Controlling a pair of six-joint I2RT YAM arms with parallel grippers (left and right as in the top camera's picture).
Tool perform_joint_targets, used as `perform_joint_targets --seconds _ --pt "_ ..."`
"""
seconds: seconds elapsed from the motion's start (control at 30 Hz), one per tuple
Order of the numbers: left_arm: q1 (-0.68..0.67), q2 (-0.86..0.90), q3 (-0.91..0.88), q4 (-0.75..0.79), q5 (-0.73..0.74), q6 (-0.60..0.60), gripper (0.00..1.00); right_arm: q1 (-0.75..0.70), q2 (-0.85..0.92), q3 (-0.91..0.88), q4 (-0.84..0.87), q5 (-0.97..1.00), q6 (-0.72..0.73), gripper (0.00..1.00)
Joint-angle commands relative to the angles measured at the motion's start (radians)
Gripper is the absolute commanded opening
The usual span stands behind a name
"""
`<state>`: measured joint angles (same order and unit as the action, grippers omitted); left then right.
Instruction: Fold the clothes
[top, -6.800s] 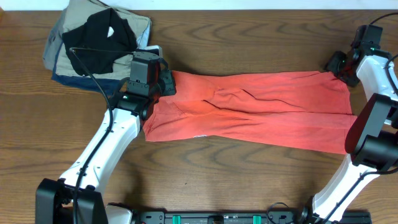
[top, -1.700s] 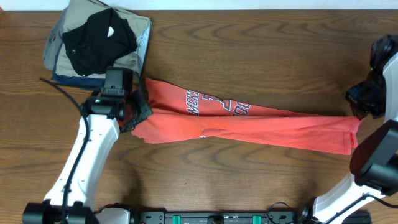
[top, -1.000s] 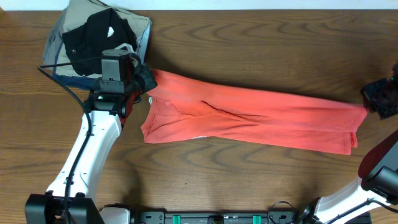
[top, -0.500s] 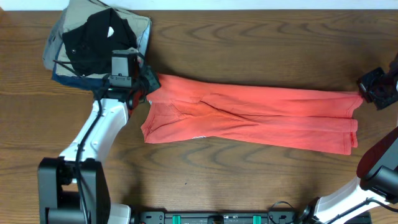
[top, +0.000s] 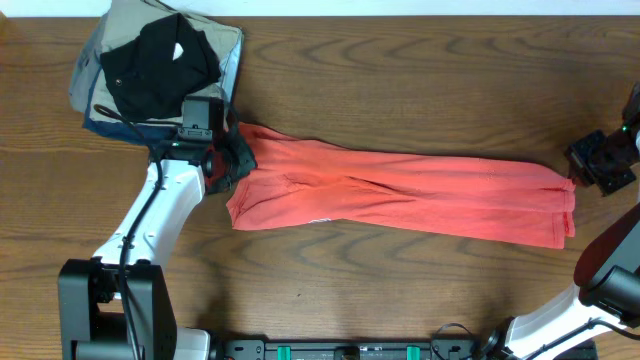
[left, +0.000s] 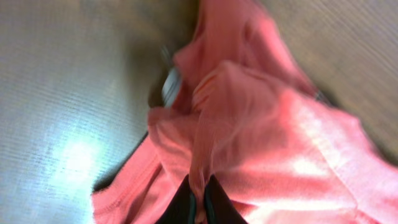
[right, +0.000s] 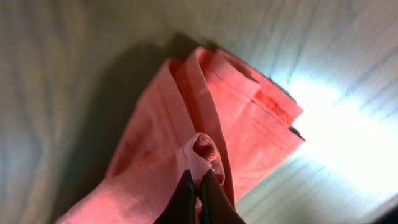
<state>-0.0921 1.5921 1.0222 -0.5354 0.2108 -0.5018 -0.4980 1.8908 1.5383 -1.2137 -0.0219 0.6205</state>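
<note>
Both T-shirt (top: 400, 190) ends lie pinched between the fingers (right: 181, 211) — left and right.

Blur smears the left wrist view; a grey patch (left: 170, 87) in the T-shirt (left: 267, 149) is possibly its tag. The pictures' bottom edges crop the left gripper (left: 198, 210) and the right gripper (right: 198, 200).

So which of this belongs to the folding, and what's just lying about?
In the job: coral-red T-shirt; left gripper, shut on one end; right gripper, shut on the other.
Lying about: black garment; folded pile beneath it.
</note>
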Motion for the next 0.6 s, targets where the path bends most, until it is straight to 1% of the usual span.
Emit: perform_joint_targets --seconds 0.0,0.2,0.43,0.57 --pt "0.007 -0.016 0.018 -0.059 -0.008 -0.014 0.06 0.001 -0.027 -0.045 -0.005 0.024 0.008 0.01" --pt "0.018 -0.019 0.018 -0.142 -0.009 -0.016 0.06 -0.015 -0.031 -0.066 -0.022 0.086 0.014 0.01" --pt "0.084 -0.019 0.018 -0.203 -0.008 -0.008 0.06 -0.076 -0.036 -0.066 -0.048 0.095 0.014 0.01" --pt "0.093 -0.019 0.018 -0.235 -0.008 0.000 0.06 -0.092 -0.036 -0.072 -0.050 0.100 0.022 0.01"
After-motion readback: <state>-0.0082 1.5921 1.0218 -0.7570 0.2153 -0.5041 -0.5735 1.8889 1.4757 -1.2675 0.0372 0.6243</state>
